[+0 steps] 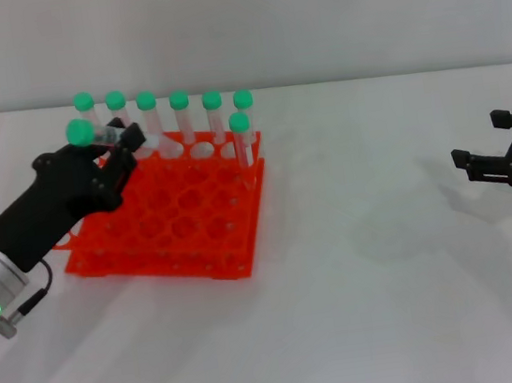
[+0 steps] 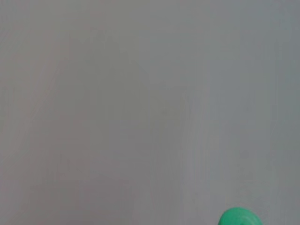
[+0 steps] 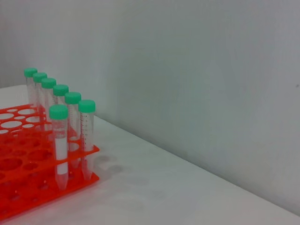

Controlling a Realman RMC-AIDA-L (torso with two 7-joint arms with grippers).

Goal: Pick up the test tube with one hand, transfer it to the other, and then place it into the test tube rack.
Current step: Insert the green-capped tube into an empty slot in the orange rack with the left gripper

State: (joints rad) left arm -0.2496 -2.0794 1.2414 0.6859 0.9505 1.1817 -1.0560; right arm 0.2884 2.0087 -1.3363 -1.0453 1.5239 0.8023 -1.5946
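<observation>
The left arm's silver-grey forearm, green light lit, enters nearest the head camera at lower left. Its left gripper (image 1: 110,146) sits over the left rear part of the test tube rack (image 1: 198,256), fingers closed on one test tube (image 1: 97,133). That tube is held tilted, green cap toward the left and above the rack's back-left corner, its lower end sticking out to the right past the black fingers. In the left wrist view only the held tube's green cap (image 2: 240,217) shows, against a plain grey wall.

Count of tubes: eight in all. Seven standing tubes are upright in the rack: six in the rear row (image 1: 181,116) and one (image 1: 242,139) in the next row forward, at the right end. The right wrist view confirms seven upright, with that single tube (image 3: 59,143) just ahead of the row of six (image 3: 61,101). The eighth is the one in the gripper.

Rack: one, orange-red, two tiers, resting on the white table (image 1: 375,308); most holes unfilled.

The right gripper (image 1: 502,159) hangs at the far right, well apart from the rack, fingers spread and holding nothing.
</observation>
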